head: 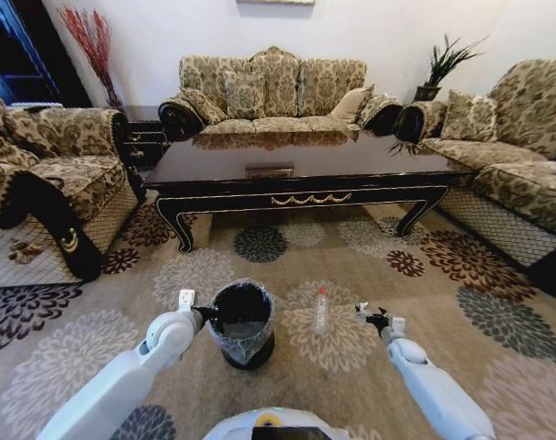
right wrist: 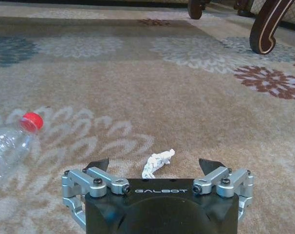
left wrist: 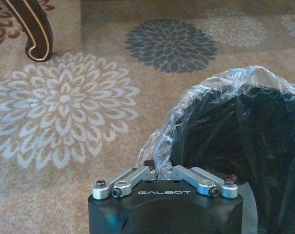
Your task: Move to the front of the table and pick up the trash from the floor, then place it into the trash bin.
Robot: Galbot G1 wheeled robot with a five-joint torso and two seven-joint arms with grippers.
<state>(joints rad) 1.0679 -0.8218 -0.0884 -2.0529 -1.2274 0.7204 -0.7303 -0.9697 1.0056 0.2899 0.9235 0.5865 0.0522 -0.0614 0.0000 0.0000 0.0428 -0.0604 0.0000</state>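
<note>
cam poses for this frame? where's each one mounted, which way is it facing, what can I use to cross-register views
Head view: on the head, looking forward and down over the carpet to the table; both arms show, left gripper at the trash bin, right gripper open.
Left wrist view: low on the left wrist, facing the bin's bag; left gripper shut on it.
Right wrist view: low over the carpet; open right gripper around a paper scrap.
Shared: the bottle, head and right wrist.

Even, soft indoor light fills the room. The glossy table (head: 296, 170) mirrors the sofa (head: 273, 92). The head view bows at its edges.
</note>
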